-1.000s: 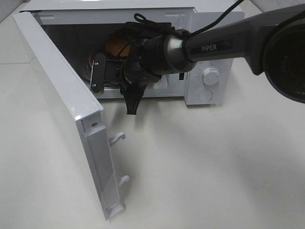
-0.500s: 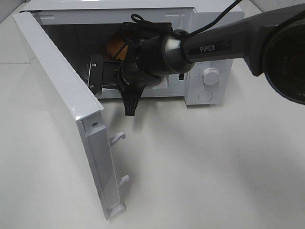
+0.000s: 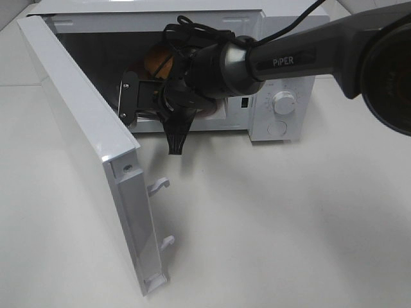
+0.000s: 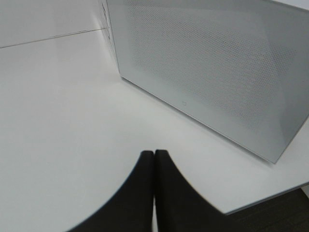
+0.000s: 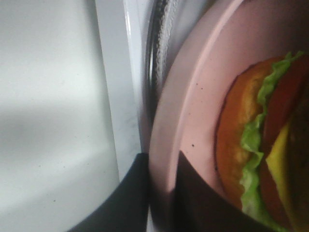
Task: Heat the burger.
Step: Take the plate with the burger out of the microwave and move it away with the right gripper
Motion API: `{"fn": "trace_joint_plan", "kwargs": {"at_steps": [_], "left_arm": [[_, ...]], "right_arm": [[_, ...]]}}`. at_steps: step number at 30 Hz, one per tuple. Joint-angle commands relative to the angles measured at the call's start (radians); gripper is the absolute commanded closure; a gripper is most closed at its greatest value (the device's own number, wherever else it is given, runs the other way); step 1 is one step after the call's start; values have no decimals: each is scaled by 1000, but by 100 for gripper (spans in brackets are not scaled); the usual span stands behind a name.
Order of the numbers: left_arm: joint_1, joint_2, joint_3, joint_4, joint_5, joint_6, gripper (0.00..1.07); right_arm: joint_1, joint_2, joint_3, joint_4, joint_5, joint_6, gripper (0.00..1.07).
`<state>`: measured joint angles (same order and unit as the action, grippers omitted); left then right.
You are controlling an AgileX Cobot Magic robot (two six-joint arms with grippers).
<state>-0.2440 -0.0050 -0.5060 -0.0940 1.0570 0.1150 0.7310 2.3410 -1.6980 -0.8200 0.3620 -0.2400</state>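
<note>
Burger (image 5: 263,145): on the pink plate (image 5: 193,121), inside the open microwave (image 3: 282,83).
Right tool (image 5: 161,186): clamped on the plate's rim.
Left tool (image 4: 154,164): fingers together, beside the microwave door (image 4: 217,72), above the table (image 4: 58,106).

Right arm (image 3: 308,54): dark grey tube, white "PiPER" lettering, glossy black wrist housing, black cables looped above it near the microwave (image 3: 276,109) opening. Black silver-screwed bracket at its gripper. Left gripper (image 4: 154,193) fingers: matte black, curved.

White "PiPER" lettering on the right arm (image 3: 292,61)
</note>
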Motion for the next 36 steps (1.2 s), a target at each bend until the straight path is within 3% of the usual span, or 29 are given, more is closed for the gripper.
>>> {"fn": "trace_joint_plan", "kwargs": {"at_steps": [1, 11, 18, 28, 36], "left_arm": [[4, -20, 1, -3, -15, -4, 106], [4, -20, 1, -3, -15, -4, 106], [4, -20, 1, -3, -15, -4, 106], [4, -20, 1, -3, -15, -4, 106], [4, -20, 1, -3, -15, -4, 106]], "right_arm": [[-9, -23, 7, 43, 36, -5, 107], [-8, -98, 7, 233, 68, -285, 107], [-8, -143, 32, 260, 63, -367, 107], [-8, -269, 273, 260, -33, -527, 107], [-8, -332, 368, 260, -71, -579, 107]]}}
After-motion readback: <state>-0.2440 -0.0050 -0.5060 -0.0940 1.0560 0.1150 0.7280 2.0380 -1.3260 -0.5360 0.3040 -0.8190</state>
